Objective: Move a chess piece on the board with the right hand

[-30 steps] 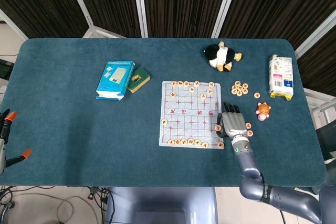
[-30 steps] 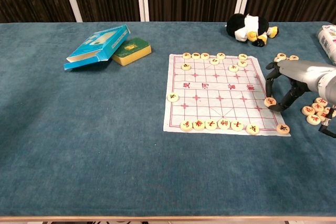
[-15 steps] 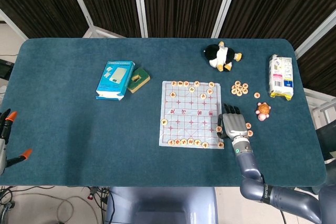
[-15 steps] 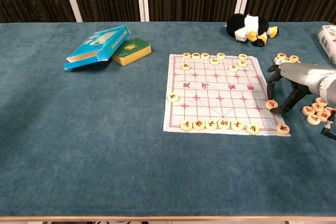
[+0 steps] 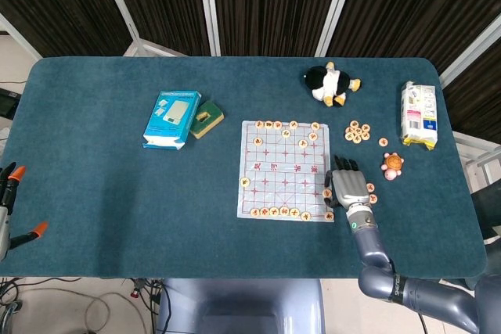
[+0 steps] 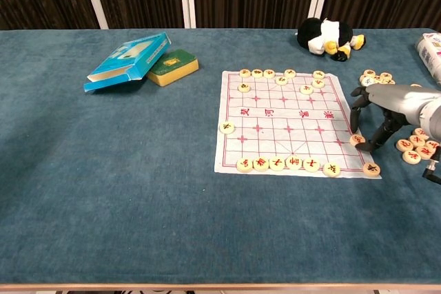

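The paper chess board (image 5: 274, 171) (image 6: 275, 123) lies in the middle of the blue table, with round pieces along its far and near rows. My right hand (image 5: 349, 186) (image 6: 387, 105) stands at the board's right edge, fingers pointing toward the far edge. Its fingertips (image 6: 363, 147) pinch a round chess piece (image 6: 356, 140) (image 5: 326, 192) that rests on the board's right border, just above the corner piece (image 6: 371, 169). The left hand shows at the left edge of the head view.
Several loose pieces (image 5: 357, 132) (image 6: 415, 144) lie right of the board, close to my right hand. A penguin plush (image 5: 329, 84), a white carton (image 5: 417, 115) and a small orange toy (image 5: 393, 164) sit further right. A blue box (image 5: 171, 119) and green box (image 5: 207, 117) lie left.
My right hand has drawn slightly toward the near edge, and the pinched piece has slid with it along the board's right border.
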You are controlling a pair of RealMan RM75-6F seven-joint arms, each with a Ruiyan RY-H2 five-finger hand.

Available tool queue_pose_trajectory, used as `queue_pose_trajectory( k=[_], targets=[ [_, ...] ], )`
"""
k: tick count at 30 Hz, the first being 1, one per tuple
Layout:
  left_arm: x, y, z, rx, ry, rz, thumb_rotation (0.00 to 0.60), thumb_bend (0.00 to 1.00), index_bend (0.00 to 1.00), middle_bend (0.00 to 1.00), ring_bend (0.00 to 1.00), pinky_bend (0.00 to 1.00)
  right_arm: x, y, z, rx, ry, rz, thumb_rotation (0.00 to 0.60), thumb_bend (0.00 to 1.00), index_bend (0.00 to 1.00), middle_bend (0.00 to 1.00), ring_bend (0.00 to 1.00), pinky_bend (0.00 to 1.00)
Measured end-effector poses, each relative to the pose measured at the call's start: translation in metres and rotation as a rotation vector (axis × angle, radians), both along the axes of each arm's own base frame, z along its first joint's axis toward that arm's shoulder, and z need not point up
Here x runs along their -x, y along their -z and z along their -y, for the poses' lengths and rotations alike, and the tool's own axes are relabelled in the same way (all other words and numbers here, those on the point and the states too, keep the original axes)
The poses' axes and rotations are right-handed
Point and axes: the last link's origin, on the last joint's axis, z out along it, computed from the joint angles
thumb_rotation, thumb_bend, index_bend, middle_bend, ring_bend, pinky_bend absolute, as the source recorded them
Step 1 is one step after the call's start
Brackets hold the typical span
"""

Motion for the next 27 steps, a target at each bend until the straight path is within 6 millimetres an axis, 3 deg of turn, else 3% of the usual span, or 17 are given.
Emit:
queue_pose_trajectory(
  k=[14,22,27],
  targets=[
    [0.000,0.001,-0.001,0.001,-0.002,-0.001,0.600,0.05,0.01,0.00,0.00,0.05,-0.011,-0.011,-0.002,0.009,-0.024,0.028,0.600,0.35,0.32,0.00,0.00,0.02],
    [0.001,-0.001,0.000,0.000,-0.003,0.004,0.600,0.05,0.01,0.00,0.00,0.05,-0.034,-0.066,-0.022,0.095,-0.100,0.104,0.600,0.34,0.25,0.00,0.00,0.02],
    [0.000,0.001,0.000,0.007,0.000,0.001,0.600,0.05,0.01,0.00,0.00,0.05,-0.024,-0.106,-0.051,0.180,-0.144,0.110,0.600,0.34,0.19,0.00,0.00,0.02]
  ],
)
